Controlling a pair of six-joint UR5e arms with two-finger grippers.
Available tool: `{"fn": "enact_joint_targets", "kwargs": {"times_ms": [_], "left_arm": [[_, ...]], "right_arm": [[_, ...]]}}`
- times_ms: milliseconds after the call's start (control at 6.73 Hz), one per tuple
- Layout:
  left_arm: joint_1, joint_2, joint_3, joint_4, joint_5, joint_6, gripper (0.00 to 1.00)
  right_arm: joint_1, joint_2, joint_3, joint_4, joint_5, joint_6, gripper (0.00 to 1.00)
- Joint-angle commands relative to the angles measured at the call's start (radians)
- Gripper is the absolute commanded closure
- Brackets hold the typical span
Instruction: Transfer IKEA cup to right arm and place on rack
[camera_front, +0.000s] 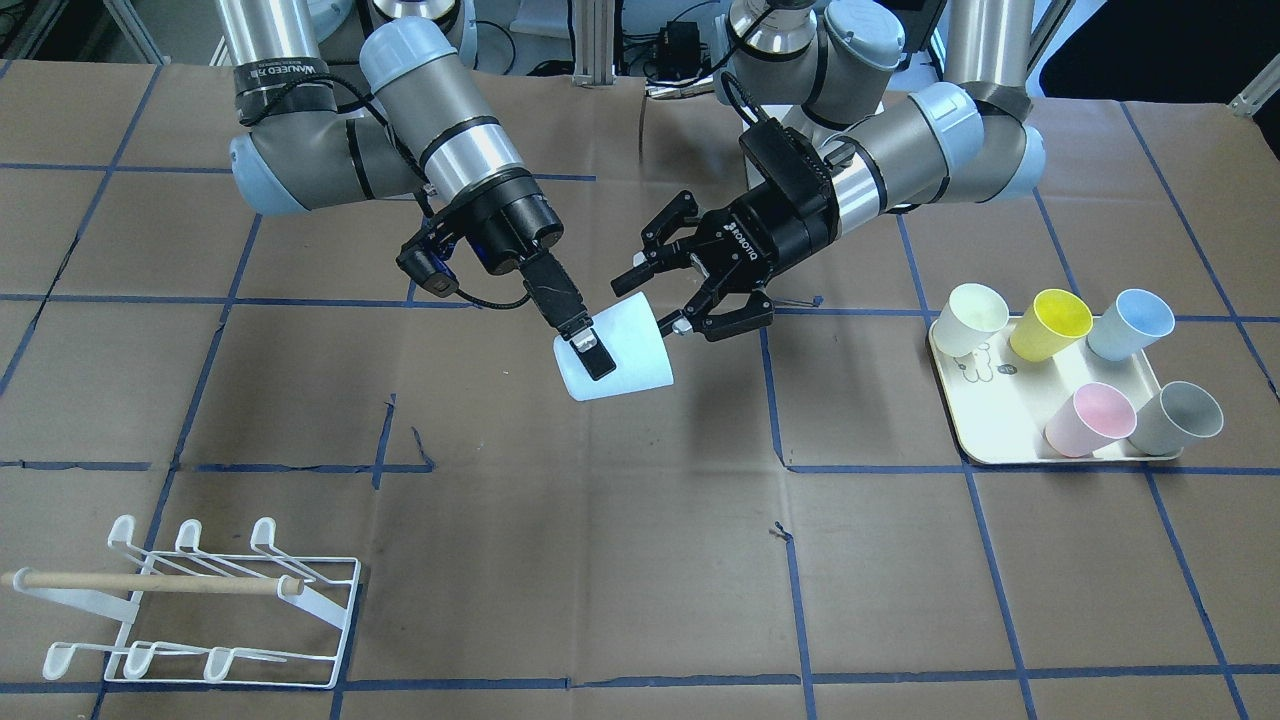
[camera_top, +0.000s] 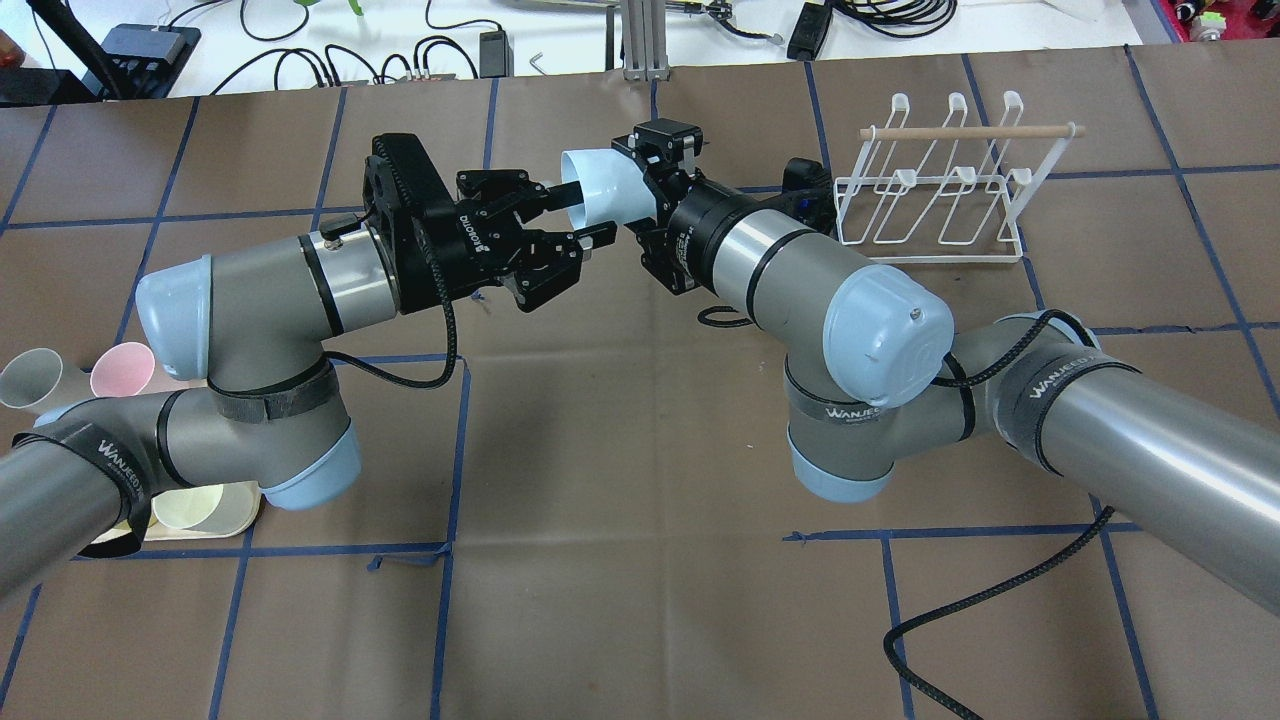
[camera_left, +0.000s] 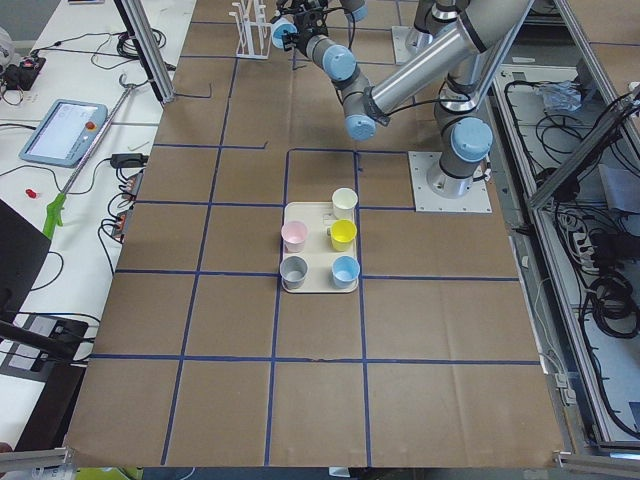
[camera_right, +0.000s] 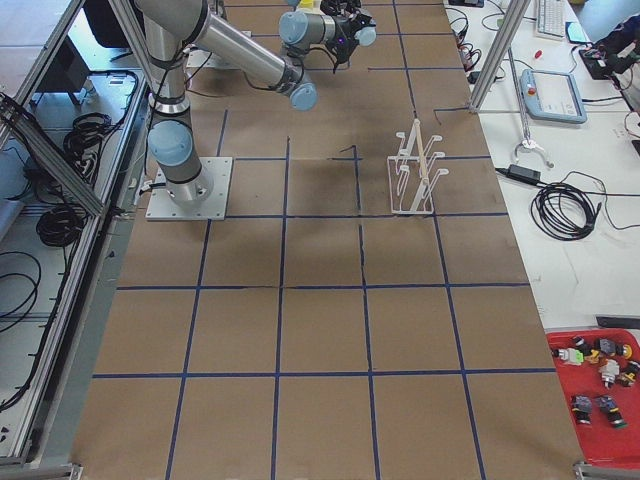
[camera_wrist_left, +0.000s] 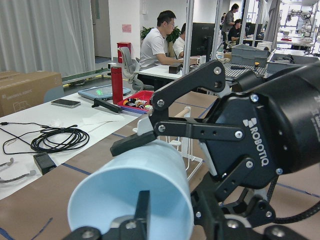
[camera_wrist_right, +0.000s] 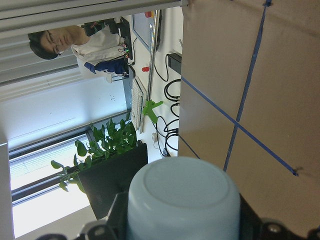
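A pale blue cup (camera_front: 625, 350) hangs on its side above the table's middle, between the two grippers. My right gripper (camera_front: 598, 362) is shut on it, one finger lying across its wall, with the cup's base (camera_wrist_right: 182, 200) towards the palm. The open mouth (camera_wrist_left: 125, 200) faces my left gripper (camera_front: 655, 300), which stands open, its fingertips spread on either side of the upper rim. In the overhead view the cup (camera_top: 600, 185) sits between the left gripper (camera_top: 580, 212) and the right gripper (camera_top: 628, 190). The white wire rack (camera_front: 200, 610) with a wooden dowel stands on the right arm's side, also seen from above (camera_top: 940, 190).
A cream tray (camera_front: 1000, 445) on the left arm's side holds several cups: cream, yellow, blue, pink and grey. Brown paper with blue tape lines covers the table. Cables lie along the far edge in the overhead view. People sit at desks in the wrist views.
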Motion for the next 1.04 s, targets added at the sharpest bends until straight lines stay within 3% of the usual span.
{"fn": "enact_joint_targets", "kwargs": {"times_ms": [0,446,594,743,891], "left_arm": [[0.020,0.007,0.002,0.002,0.001,-0.027,0.01],[0.195,0.021,0.002,-0.005,0.005,-0.031,0.01],[0.203,-0.007,0.015,-0.027,0.099,-0.040,0.01],[0.200,-0.004,0.069,-0.054,0.292,-0.119,0.01],[0.198,-0.014,0.104,-0.130,0.369,-0.168,0.01]], "right_arm": [[-0.002,0.003,-0.003,-0.001,0.002,-0.001,0.54],[-0.080,0.046,-0.059,-0.008,0.002,-0.019,0.62],[-0.138,0.049,-0.078,-0.006,0.002,-0.111,0.64],[-0.186,0.048,-0.087,0.001,0.003,-0.266,0.66],[-0.223,0.046,-0.087,0.003,0.003,-0.399,0.68]]}}
